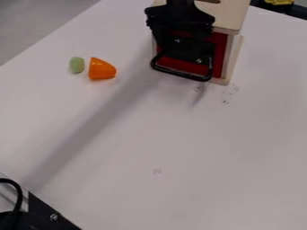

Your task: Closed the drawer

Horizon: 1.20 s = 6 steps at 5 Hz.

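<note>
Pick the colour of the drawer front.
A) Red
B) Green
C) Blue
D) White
A, since the drawer front shows red within the frame of the pale wooden box.

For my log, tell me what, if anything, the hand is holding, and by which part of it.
It cannot be told; the hand covers part of the red drawer front.
</note>
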### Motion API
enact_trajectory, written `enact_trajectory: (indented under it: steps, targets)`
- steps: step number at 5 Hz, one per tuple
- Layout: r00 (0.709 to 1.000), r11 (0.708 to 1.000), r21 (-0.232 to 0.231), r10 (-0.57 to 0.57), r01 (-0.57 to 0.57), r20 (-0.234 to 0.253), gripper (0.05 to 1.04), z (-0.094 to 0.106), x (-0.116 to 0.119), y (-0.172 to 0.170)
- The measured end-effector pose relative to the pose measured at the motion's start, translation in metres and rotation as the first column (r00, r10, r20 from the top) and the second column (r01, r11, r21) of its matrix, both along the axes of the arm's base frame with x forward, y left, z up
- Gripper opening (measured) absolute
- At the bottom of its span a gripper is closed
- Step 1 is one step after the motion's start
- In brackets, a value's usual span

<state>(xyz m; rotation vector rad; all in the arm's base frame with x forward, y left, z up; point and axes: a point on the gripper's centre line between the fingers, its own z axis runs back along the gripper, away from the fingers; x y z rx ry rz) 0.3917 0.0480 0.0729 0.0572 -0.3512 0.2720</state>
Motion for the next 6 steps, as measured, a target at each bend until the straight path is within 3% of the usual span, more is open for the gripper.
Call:
enact_trajectory:
  steps: [1,2,3,4,5,6]
  targets:
    - [1.0,1.0,-0.003,-0.001,0.001,-0.003,1.001,0.003,0.001,0.0]
    - [1.0,0.999,-0.04,0.014,-0.015,-0.027,1.001,0.008,-0.003,0.001]
    - [0.999,0.997,-0.062,0.04,-0.038,0.024,1.001,0.045,-0.015,0.005]
    - [1.0,0.999,-0.052,0.007,-0.007,0.002,1.001,0.064,-0.036,0.002]
    - [0.987,0.993,0.047,-0.102,0.109,-0.124,1.001,0.088,-0.069,0.007]
    - [0.985,0.991,0.058,-0.111,0.119,-0.131,1.001,0.092,-0.073,0.008]
